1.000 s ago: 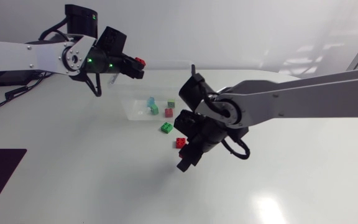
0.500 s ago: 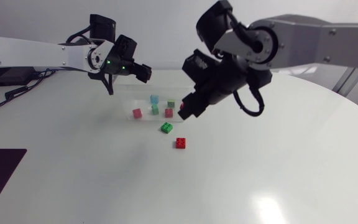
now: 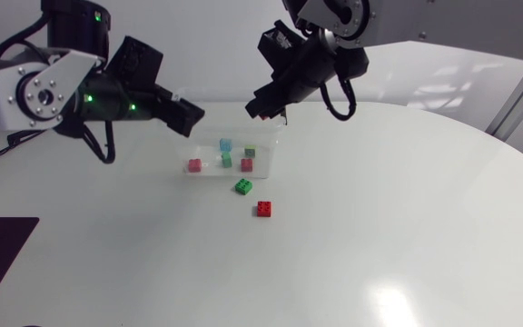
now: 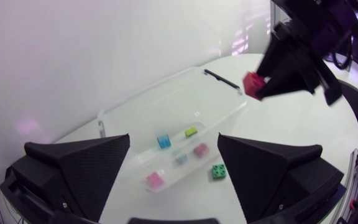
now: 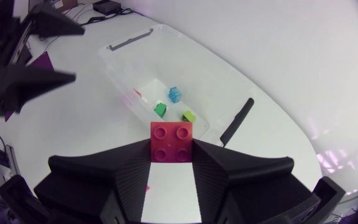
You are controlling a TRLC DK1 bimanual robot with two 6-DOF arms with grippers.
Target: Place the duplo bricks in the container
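Right gripper [image 3: 261, 104] is clamped on a red duplo brick [image 5: 171, 142] — a square piece with four round studs on top, pinched from two sides between the broad black fingers — and holds it in the air near one short end of the container [image 3: 187, 145], clear of its rim. Left gripper [image 3: 189, 113] hangs above the table near the container's other end, its fingers spread wide with nothing between them. The container is a shallow rectangular tub of clear plastic, standing upright on the white table [image 3: 379, 227], with a dark clip [image 5: 238, 121] at one short end. Eight bricks show in all. Five lie on the tub's floor: one pink brick [image 3: 194, 165] alone toward the end nearer the left gripper, one light blue brick [image 3: 226, 144] by the far wall, one green brick [image 3: 227, 160] close to the blue one, one olive brick [image 3: 250, 152] and one small red brick [image 3: 246, 164], these last two near each other toward the other end. Two lie on the table outside: a bright green brick [image 3: 243, 186] just beside the tub's near wall, and a loose red brick [image 3: 264, 208] a little farther out, apart from the green one. The eighth is the one in the right gripper. By colour that makes three red, three in shades of green, one pink and one blue — all small and studded.
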